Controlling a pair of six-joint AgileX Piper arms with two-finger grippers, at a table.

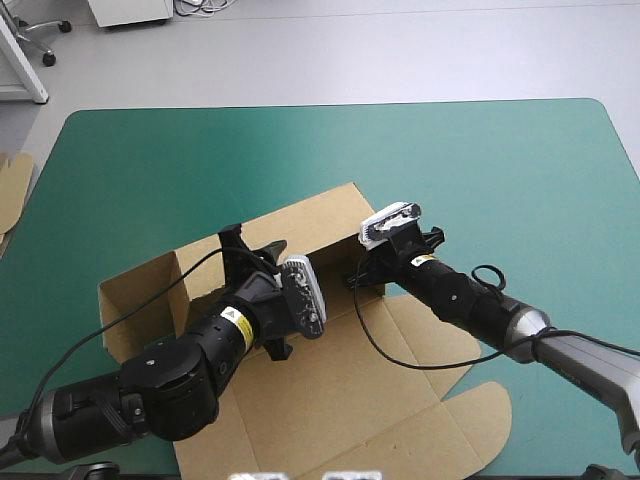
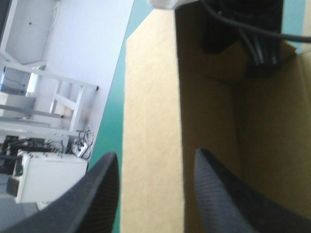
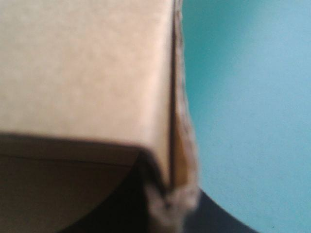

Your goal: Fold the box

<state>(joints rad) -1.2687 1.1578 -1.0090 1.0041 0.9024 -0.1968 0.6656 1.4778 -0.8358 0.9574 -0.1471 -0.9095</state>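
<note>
Brown box (image 1: pixel 330 400) lies mid-frame on the teal-green desk (image 1: pixel 500 170). Left tool (image 1: pixel 250 245) stands wide over its raised wall; right tool (image 1: pixel 362 278) pinches the corner.

Bright, even light from above falls on the teal-green surface (image 1: pixel 480 160) without glare. The box (image 1: pixel 310 225) holds soft shadow inside its raised walls, darkest under the right gripper (image 1: pixel 362 280). Ahead of the left gripper (image 2: pixel 156 153), the wall's outer face is lit pale, its inner side is shaded, and the room beyond is washed out. The box corner at the right gripper is blurred, its black fingers (image 3: pixel 223 216) a dark smudge.
</note>
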